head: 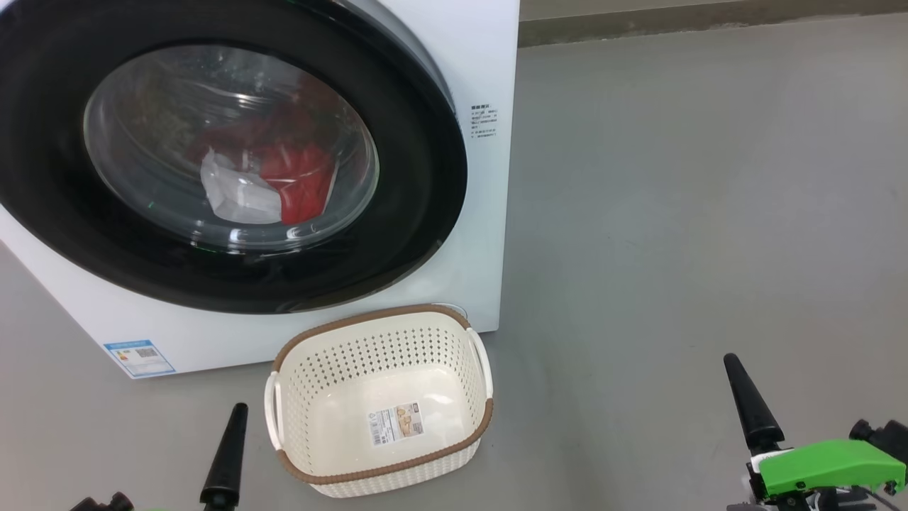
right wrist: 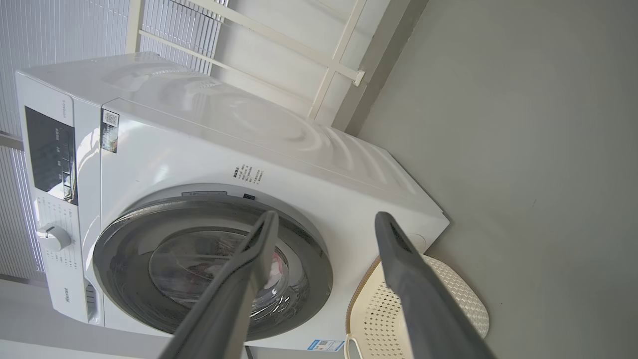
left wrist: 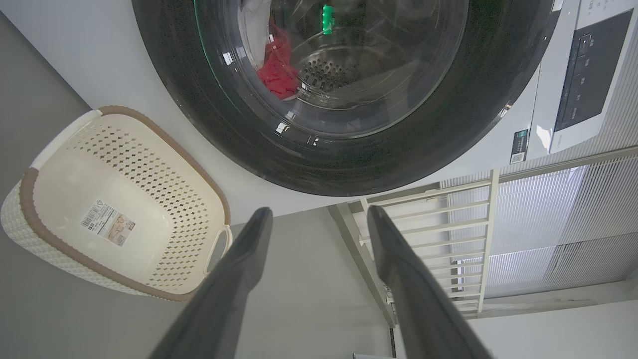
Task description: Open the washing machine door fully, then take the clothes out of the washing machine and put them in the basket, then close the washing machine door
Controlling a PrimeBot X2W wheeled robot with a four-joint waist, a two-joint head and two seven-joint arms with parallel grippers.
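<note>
The washing machine (head: 489,71) is a white box on the grey floor. Its door (head: 418,184), black-rimmed with a bulging glass window, lies closed against the front. Behind the glass are the clothes (head: 301,177), red with a white piece. The basket (head: 383,316) stands empty on the floor against the machine's lower right front, a barcode sticker on its bottom. My left gripper (left wrist: 319,212) is open and holds nothing, low to the left of the basket (left wrist: 149,164) and aimed at the door (left wrist: 224,124). My right gripper (right wrist: 326,215) is open and empty, well right of the basket (right wrist: 448,294).
Bare grey floor (head: 674,213) stretches to the right of the machine as far as a dark skirting at the wall. A white railing (left wrist: 448,224) and slatted panels stand beside the machine. Its dark control panel (right wrist: 50,149) and knob (right wrist: 52,237) are on the upper front.
</note>
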